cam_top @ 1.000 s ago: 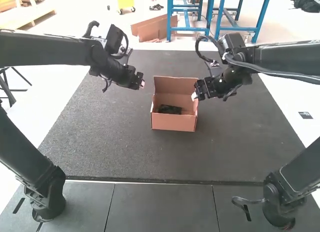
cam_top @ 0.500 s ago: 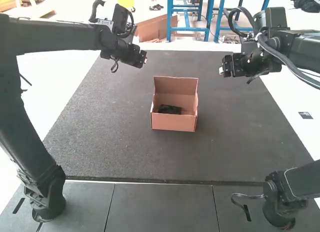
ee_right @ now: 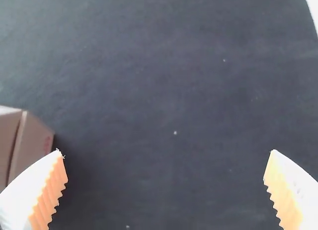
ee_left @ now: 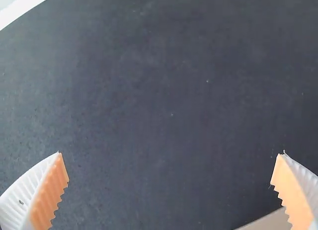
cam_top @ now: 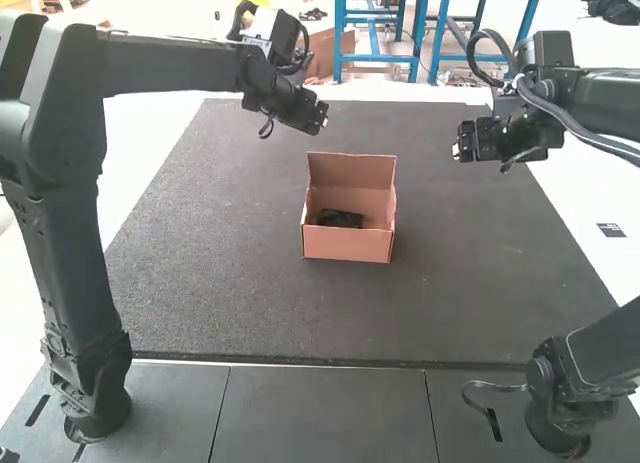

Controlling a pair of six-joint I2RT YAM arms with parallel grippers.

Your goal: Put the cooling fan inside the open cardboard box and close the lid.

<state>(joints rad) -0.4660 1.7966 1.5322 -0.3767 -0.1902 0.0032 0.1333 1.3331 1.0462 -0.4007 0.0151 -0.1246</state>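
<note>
An open cardboard box (cam_top: 348,219) stands in the middle of the dark mat, its lid flap upright at the back. A black cooling fan (cam_top: 336,218) lies inside it on the bottom. My left gripper (cam_top: 318,116) hangs above the mat behind the box's back left corner, open, with nothing between its white ribbed fingers (ee_left: 42,197). My right gripper (cam_top: 462,146) hovers to the right of the box and a little behind it, open and empty as well. A corner of the box (ee_right: 20,143) shows past the right fingers (ee_right: 44,192).
The dark mat (cam_top: 220,263) covers the table around the box. Pale bare table (cam_top: 620,233) lies beyond the mat's right edge, with a small black label on it. Both arms stretch over the back half of the mat.
Both grippers have pulled away from the box's sides. The left one rose and swung right to behind the box; the right one rose and moved right. The box and fan stayed put.
</note>
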